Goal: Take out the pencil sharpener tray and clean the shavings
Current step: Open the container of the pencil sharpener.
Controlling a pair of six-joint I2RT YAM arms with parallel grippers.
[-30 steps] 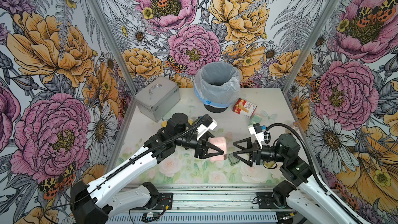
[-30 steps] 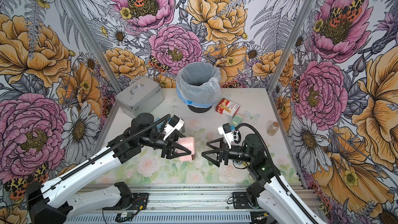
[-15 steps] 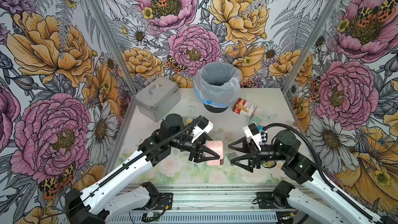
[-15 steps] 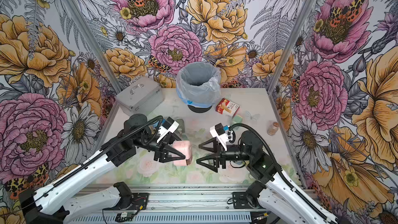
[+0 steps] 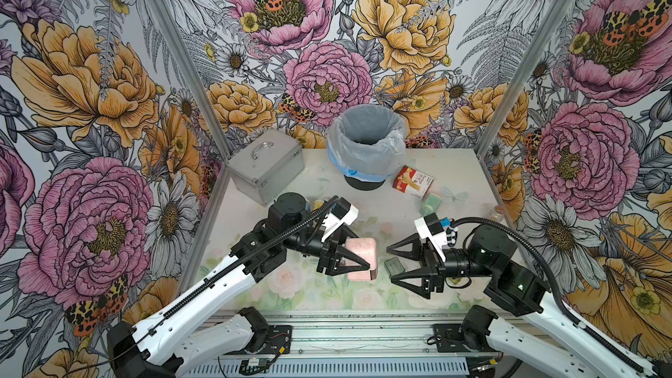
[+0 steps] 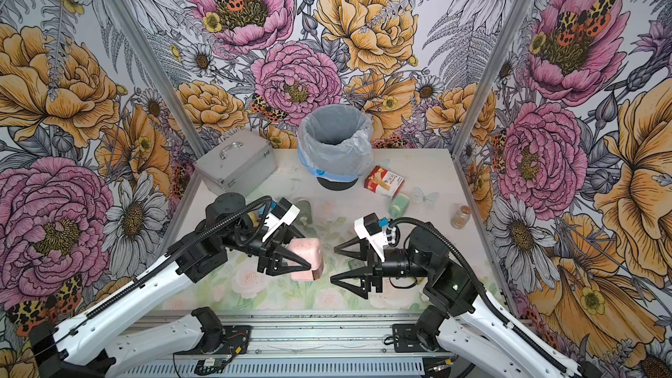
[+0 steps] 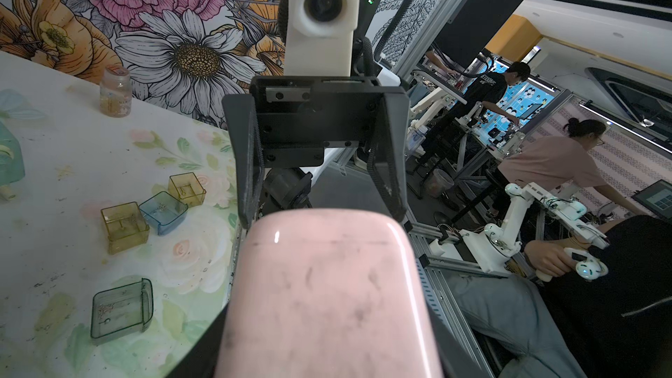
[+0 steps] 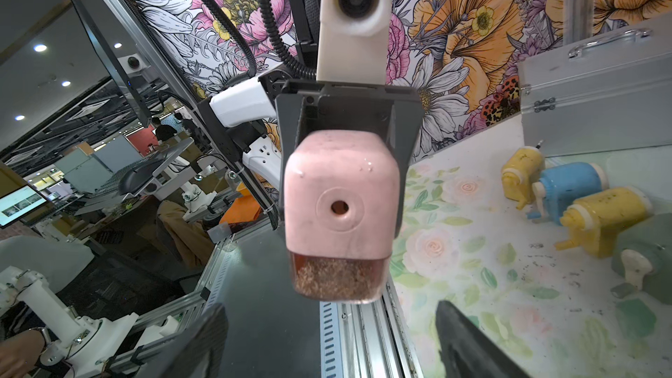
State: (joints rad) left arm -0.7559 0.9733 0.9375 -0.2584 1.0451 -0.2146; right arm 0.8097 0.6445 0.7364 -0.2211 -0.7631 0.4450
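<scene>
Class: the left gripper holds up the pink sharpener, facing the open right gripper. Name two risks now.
The tray is packed with shavings; a jerky pull may scatter them. The left gripper pinches smooth sides of the pink sharpener, which may slip when the right gripper tugs.

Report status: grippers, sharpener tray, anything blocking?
Left gripper shut on pink plastic pencil sharpener, held aloft. Right gripper open, facing it, not touching. Clear tray seated, packed with brown shavings. Nothing between them.
</scene>
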